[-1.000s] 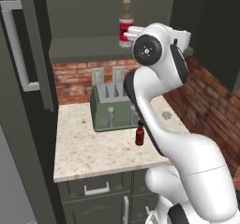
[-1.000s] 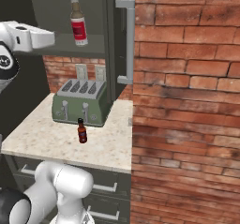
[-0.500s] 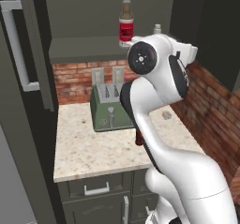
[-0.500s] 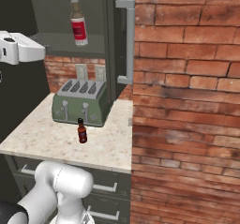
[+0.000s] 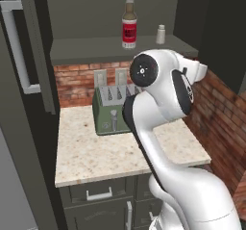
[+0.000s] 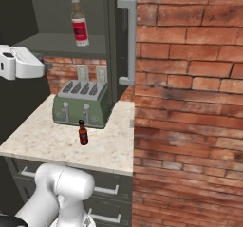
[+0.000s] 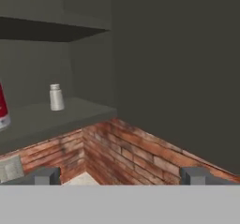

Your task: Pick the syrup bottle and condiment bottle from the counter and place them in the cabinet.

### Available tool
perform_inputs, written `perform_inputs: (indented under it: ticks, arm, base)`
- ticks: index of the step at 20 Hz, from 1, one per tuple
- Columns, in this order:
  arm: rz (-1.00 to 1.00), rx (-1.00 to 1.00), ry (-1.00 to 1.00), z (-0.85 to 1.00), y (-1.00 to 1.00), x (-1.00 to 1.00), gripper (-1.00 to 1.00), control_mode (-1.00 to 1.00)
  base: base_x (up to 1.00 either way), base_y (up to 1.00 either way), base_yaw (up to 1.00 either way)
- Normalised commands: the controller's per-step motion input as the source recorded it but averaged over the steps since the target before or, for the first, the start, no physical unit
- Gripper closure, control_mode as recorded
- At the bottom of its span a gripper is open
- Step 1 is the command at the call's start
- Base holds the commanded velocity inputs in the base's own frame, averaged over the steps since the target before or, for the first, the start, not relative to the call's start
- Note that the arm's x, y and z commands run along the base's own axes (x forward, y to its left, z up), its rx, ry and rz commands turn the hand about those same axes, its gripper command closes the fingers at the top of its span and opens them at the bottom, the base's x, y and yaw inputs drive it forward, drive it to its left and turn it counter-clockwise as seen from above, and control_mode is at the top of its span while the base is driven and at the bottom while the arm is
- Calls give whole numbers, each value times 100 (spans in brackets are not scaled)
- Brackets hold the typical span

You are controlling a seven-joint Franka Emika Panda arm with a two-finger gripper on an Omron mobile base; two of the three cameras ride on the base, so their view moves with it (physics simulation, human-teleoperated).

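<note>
The gripper [image 7: 119, 176] hangs wide open and empty beside the cabinet [image 7: 70, 120] shelf edge. The syrup bottle [image 6: 79, 19] stands on that shelf; the condiment bottle [image 6: 83, 133] stands on the counter [image 6: 42, 140] before the toaster [image 6: 80, 102], well below the gripper.

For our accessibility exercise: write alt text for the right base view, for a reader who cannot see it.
A tall red-labelled bottle stands on the open cabinet's shelf, above a green toaster on the speckled counter. A small dark bottle stands on the counter in front of the toaster, and a brick wall fills the right side.
</note>
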Motion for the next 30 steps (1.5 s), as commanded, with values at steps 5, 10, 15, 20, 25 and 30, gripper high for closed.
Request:
perform_inputs:
  ticks: [5, 10, 15, 20, 25, 30]
  arm:
    - [-5, 3, 0, -35, -20, -26, -100, -100]
    - [-3, 5, 0, -32, -18, -26, -100, -100]
    - [6, 3, 0, -45, -4, -8, -100, -100]
    - [5, 0, 4, -51, 0, 0, -100, -100]
    - [6, 0, 3, -48, 0, 0, -100, -100]
    - [7, 0, 4, -43, 0, 0, -100, -100]
  base:
    - [0, 0, 0]
    - [0, 0, 0]
    - [0, 0, 0]
    - [0, 0, 0]
    - [0, 0, 0]
    - [0, 0, 0]
